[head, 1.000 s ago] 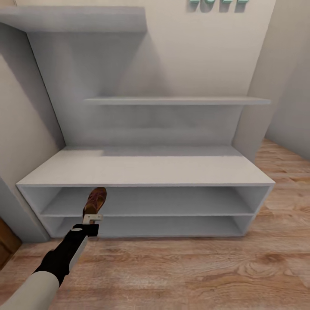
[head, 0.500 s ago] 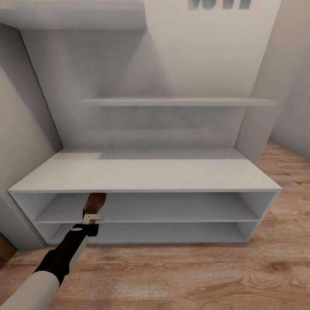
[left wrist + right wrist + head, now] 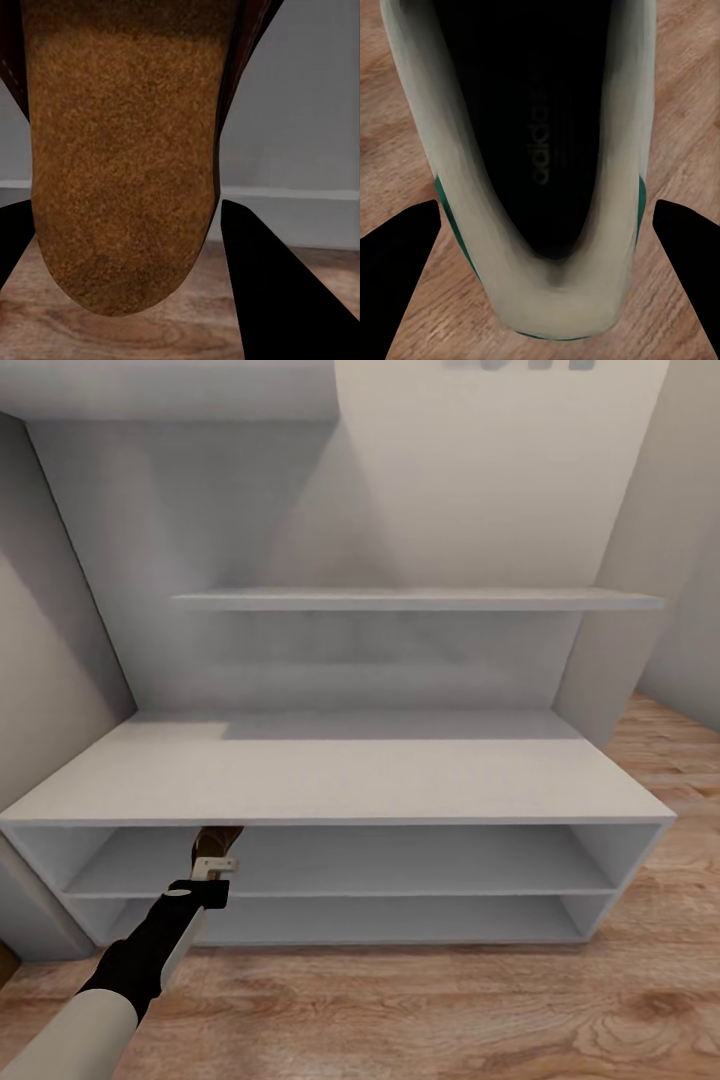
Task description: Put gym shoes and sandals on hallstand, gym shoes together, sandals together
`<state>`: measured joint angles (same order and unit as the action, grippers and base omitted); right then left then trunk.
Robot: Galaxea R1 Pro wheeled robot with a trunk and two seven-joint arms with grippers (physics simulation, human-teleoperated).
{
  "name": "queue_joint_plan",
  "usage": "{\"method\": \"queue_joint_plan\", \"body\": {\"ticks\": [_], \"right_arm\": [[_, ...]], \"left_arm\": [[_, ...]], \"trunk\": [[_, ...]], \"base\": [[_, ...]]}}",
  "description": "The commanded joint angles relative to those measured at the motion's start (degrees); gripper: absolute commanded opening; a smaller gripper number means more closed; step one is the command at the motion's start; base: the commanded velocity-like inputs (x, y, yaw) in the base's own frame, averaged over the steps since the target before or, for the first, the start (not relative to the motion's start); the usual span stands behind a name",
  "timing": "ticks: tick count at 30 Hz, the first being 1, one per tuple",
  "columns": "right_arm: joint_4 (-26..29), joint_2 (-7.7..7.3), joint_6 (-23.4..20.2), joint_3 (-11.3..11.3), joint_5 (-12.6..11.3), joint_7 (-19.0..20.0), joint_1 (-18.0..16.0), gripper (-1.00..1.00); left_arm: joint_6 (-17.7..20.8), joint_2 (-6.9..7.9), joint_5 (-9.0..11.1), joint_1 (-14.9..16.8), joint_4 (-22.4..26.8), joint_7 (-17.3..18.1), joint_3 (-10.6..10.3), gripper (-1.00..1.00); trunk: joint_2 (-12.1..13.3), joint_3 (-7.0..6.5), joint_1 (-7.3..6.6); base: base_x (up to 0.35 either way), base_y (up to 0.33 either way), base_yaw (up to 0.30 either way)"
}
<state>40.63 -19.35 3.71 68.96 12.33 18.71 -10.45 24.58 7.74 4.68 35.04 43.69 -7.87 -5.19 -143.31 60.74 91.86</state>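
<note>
- Shoe rack (image 3: 330, 775) stands against the wall, low and pale grey, with a flat top and two long open compartments; two staggered wall shelves (image 3: 420, 598) hang above it.
- Wood plank floor (image 3: 450, 1010) runs in front of the rack and along its right end.
- Left gripper (image 3: 212, 863) reaches to the front edge of the upper compartment, near the rack's left end, at the tip of a black and white arm.
- Its fingers are pinched on a brown sandal (image 3: 222, 837), which pokes into the upper compartment just under the top board; most of it is hidden by that board in the head view.
- From the left wrist, the sandal's tan footbed (image 3: 124, 157) lies between the two dark fingers (image 3: 277, 292), with the grey rack and a strip of floor behind.
- From the right wrist, a white gym shoe (image 3: 536, 172) with green side trim sits between the black fingers (image 3: 394, 277), opening facing the camera, above the wooden floor.
- Whether those right fingers actually press on the shoe, I cannot tell.
</note>
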Motion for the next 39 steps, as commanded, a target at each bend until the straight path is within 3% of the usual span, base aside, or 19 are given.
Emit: {"method": "queue_joint_plan", "body": {"ticks": [1,13,36,37,39], "right_arm": [[-0.02,0.01,0.29,0.39,0.59,0.45,-0.1,-1.0],[-0.02,0.01,0.29,0.39,0.59,0.46,-0.1,-1.0],[-0.02,0.01,0.29,0.39,0.59,0.48,-0.1,-1.0],[-0.02,0.01,0.31,0.39,0.59,0.47,-0.1,-1.0],[-0.02,0.01,0.3,0.39,0.59,0.46,-0.1,-1.0]], "left_arm": [[0.31,0.08,0.33,0.02,0.08,-0.39,-0.35,-1.0],[0.36,0.08,0.33,0.02,0.08,-0.39,-0.35,-1.0],[0.35,0.08,0.4,0.02,0.08,-0.12,-0.47,-1.0],[0.39,0.08,0.4,0.02,0.08,-0.08,-0.46,1.0],[0.43,0.08,0.39,0.02,0.08,-0.07,-0.44,1.0]], "trunk": [[-0.02,0.05,-0.01],[-0.02,0.05,-0.01],[-0.02,0.05,-0.01],[-0.02,0.05,-0.01],[-0.02,0.05,-0.01]], "base": [[0.075,0.0,0.0],[0.243,0.0,0.0],[0.045,0.0,0.0],[0.002,0.0,0.0],[0.001,0.0,0.0]]}}
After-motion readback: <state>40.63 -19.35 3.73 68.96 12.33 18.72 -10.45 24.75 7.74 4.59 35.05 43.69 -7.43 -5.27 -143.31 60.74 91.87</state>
